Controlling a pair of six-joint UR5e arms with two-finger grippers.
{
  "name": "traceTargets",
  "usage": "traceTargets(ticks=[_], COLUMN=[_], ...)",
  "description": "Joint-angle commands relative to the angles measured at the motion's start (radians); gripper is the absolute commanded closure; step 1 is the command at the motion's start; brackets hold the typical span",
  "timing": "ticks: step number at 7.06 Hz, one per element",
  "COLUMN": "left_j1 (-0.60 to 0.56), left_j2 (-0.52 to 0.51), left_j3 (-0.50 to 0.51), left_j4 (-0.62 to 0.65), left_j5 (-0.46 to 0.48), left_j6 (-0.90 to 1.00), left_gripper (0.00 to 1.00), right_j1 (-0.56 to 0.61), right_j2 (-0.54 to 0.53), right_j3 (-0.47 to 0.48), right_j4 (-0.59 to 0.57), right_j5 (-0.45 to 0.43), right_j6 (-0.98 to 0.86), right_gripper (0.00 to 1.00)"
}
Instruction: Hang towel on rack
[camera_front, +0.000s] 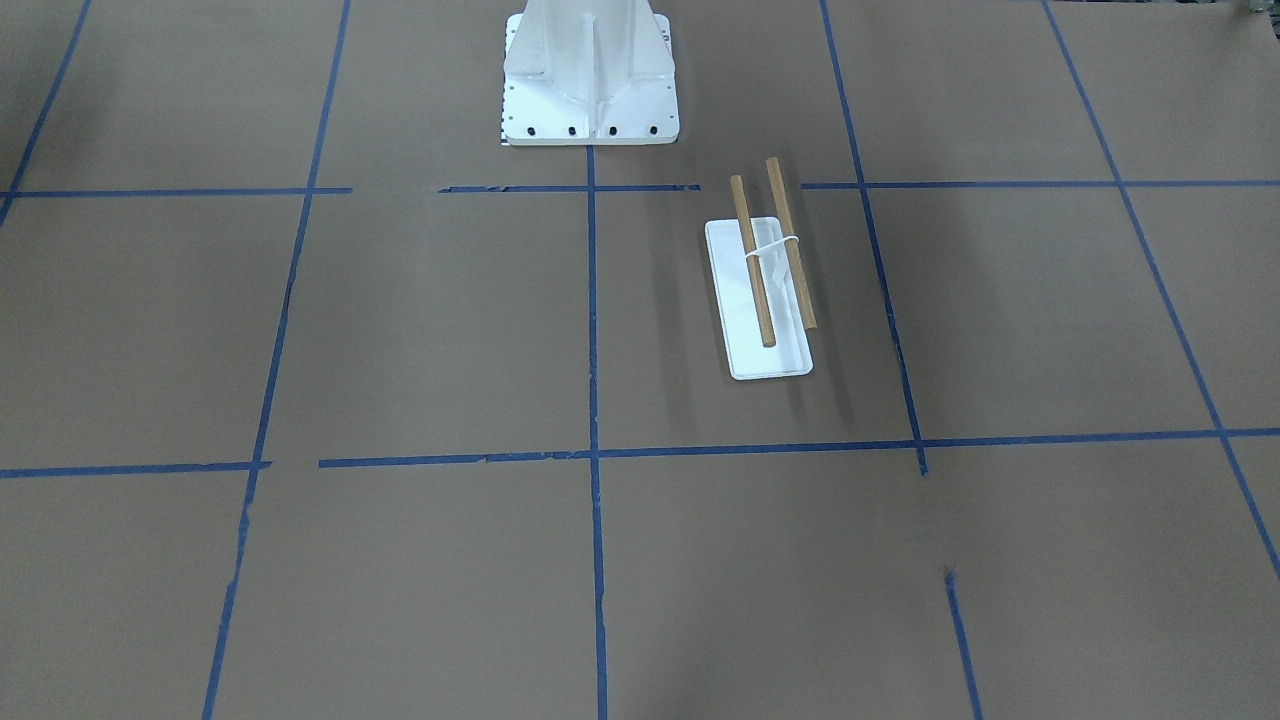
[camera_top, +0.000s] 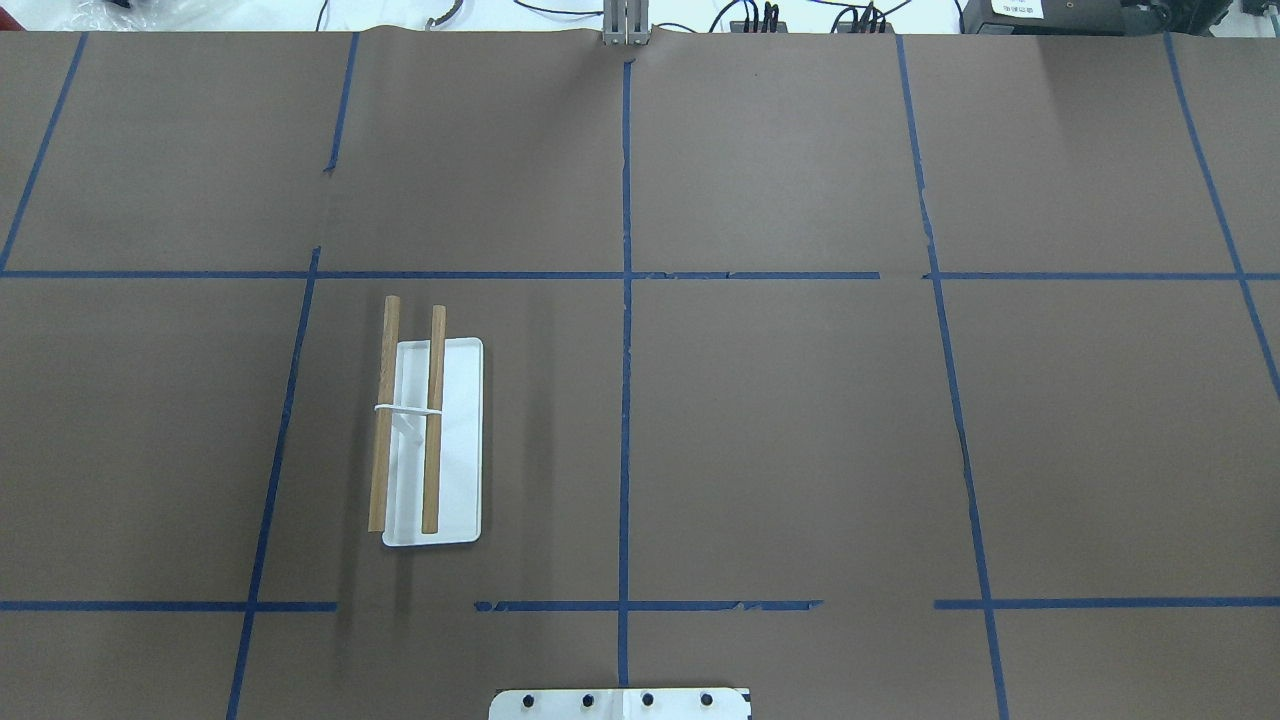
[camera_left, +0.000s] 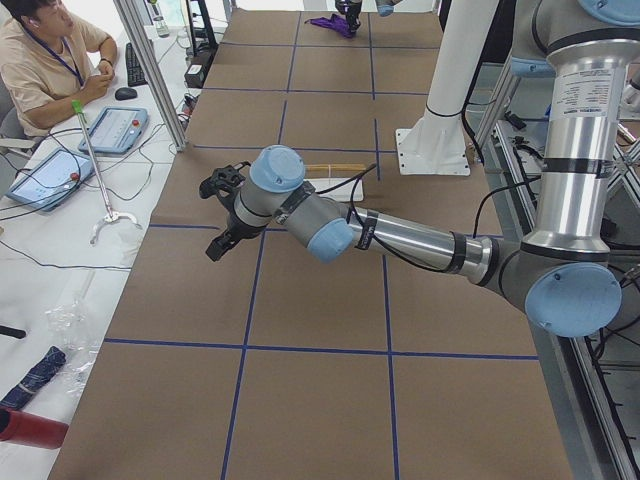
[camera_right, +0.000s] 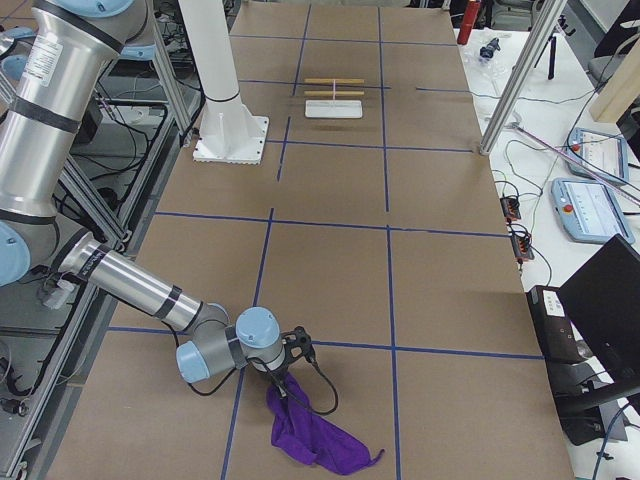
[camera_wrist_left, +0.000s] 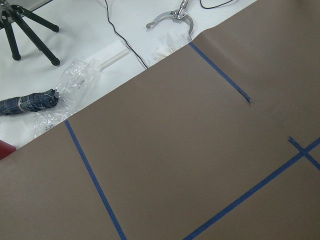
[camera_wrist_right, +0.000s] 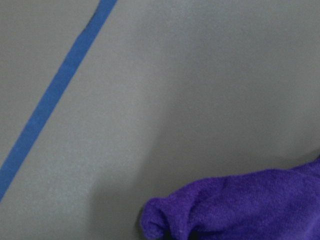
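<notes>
The rack is a white base (camera_top: 455, 440) with two wooden bars on a white post. It stands on the brown table on my left side and also shows in the front view (camera_front: 775, 355) and the right view (camera_right: 333, 108). The purple towel (camera_right: 318, 438) lies crumpled on the table at my right end, and its edge shows in the right wrist view (camera_wrist_right: 240, 205). My right gripper (camera_right: 286, 384) is down at the towel's near end; it is nearly shut; I cannot tell if it is still moving. My left gripper (camera_left: 222, 215) hangs above the table's far edge, well away from the rack; I cannot tell its state.
The robot's white pedestal (camera_front: 590, 80) stands at the table's back middle. An operator (camera_left: 45, 60) sits at a side table with tablets (camera_left: 112, 128). A tripod (camera_wrist_left: 27, 22), a folded umbrella (camera_wrist_left: 27, 102) and a plastic bag lie beyond the table's edge.
</notes>
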Motion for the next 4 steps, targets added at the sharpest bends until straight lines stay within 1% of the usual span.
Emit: traceTargets(ticks=[1,3,4], left_j1=[0.000,0.000,0.000], left_j2=[0.000,-0.008,-0.008], left_j3=[0.002,-0.002,-0.013], left_j4=[0.002,-0.002,-0.003], left_j5=[0.000,-0.002,-0.002], left_j6=[0.000,0.000,0.000], left_gripper=[0.00,0.00,0.00], right_j1=[0.009,0.079,0.125], right_j2=[-0.004,0.004,0.021], right_j3=[0.065,0.211,0.279], right_j4=[0.001,-0.010,-0.013], right_j5=[0.000,0.037,0.102], right_j6=[-0.017,-0.017,-0.017], right_gripper=[1.00,1.00,1.00])
